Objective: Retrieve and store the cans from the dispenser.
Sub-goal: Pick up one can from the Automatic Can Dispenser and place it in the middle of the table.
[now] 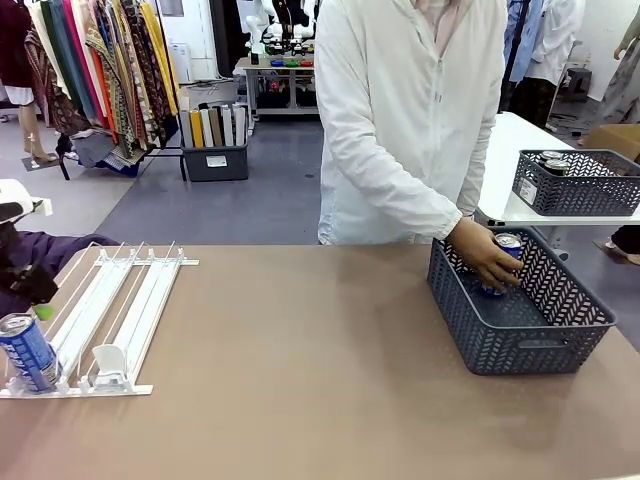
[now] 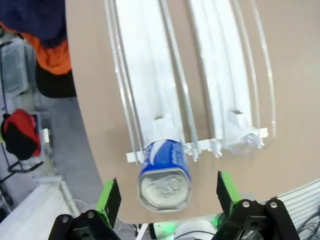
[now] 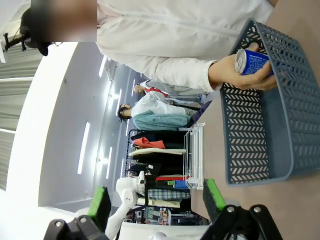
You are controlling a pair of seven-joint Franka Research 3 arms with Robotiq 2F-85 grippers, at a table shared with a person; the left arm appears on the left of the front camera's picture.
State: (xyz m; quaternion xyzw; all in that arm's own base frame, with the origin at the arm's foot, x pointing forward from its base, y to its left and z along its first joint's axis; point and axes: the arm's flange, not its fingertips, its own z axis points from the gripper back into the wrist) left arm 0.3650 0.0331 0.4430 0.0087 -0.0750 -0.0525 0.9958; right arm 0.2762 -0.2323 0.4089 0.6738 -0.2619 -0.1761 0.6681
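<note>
The white dispenser [image 1: 110, 315] lies on the table's left side. One blue Pepsi can [image 1: 28, 350] stands at the near end of its leftmost lane. In the left wrist view that can [image 2: 165, 172] sits just ahead of my left gripper [image 2: 167, 197], which is open, its green pads [image 2: 109, 199] wide on either side and not touching it. At the right, a person's hand [image 1: 485, 258] holds a second blue can [image 1: 508, 248] inside the dark grey basket [image 1: 545, 345]. My right gripper [image 3: 156, 200] is open and holds nothing, well short of the basket [image 3: 285, 135] and the held can [image 3: 252, 62].
A person in a white jacket [image 1: 410, 110] stands at the far edge, leaning over the basket. Behind, on a white side table, a second mesh basket [image 1: 575, 185] holds cans. The dispenser's right lane has a white pusher tab [image 1: 108, 362] at its near end.
</note>
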